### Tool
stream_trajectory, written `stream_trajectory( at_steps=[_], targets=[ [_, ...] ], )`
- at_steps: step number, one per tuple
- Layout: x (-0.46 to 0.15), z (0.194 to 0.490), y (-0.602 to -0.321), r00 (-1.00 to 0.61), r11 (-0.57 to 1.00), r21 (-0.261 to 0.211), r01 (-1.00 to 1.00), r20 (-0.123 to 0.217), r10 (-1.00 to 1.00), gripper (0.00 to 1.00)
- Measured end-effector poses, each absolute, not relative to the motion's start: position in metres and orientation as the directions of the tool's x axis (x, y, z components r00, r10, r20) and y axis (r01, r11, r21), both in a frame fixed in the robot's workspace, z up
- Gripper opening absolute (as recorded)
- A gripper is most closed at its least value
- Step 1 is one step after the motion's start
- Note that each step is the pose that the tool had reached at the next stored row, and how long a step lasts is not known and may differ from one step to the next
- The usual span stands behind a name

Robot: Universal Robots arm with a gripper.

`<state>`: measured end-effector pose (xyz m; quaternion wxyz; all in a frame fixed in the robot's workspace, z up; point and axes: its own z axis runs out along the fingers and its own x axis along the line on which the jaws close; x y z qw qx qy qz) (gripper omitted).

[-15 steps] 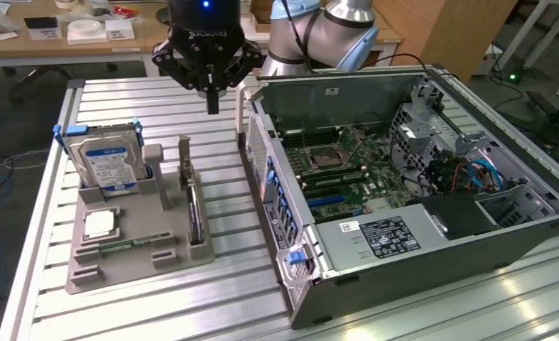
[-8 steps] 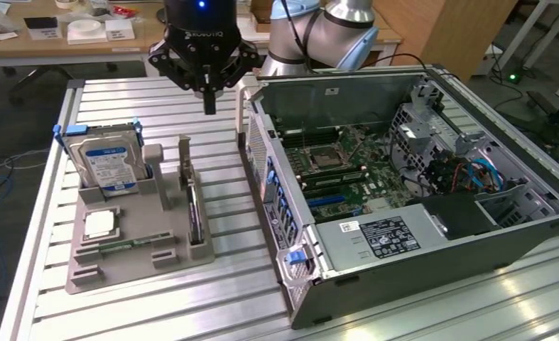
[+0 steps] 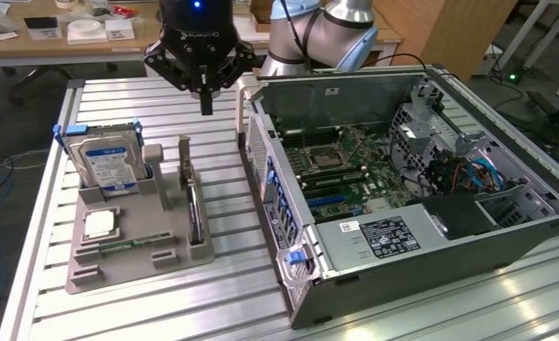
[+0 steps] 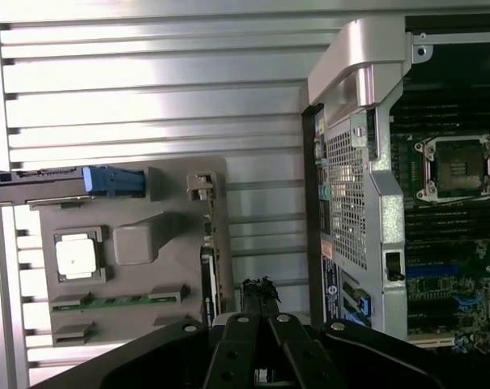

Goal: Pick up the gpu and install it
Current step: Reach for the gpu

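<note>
Black gripper [image 3: 206, 108] hangs above the slatted table [image 3: 118, 99], fingers pressed together, holding nothing. The gpu [image 3: 193, 207] stands on edge in the grey holder tray [image 3: 128, 250], along its edge nearest the computer case [image 3: 403, 238].

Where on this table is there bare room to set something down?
Bare table runs along the near edge, in front of the gray holder and the computer case. More lies beyond the holder, below the end effector. The strip between holder and case is narrow; holder and case interior are crowded.
</note>
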<state>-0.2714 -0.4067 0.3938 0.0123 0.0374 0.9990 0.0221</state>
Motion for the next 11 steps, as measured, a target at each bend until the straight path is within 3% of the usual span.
stream_trajectory(
  at_steps=[11],
  targets=[
    [-0.2786, 0.3938, -0.4077, -0.997, 0.996, 0.045, 0.074, -0.023, 0.075, 0.11]
  ],
)
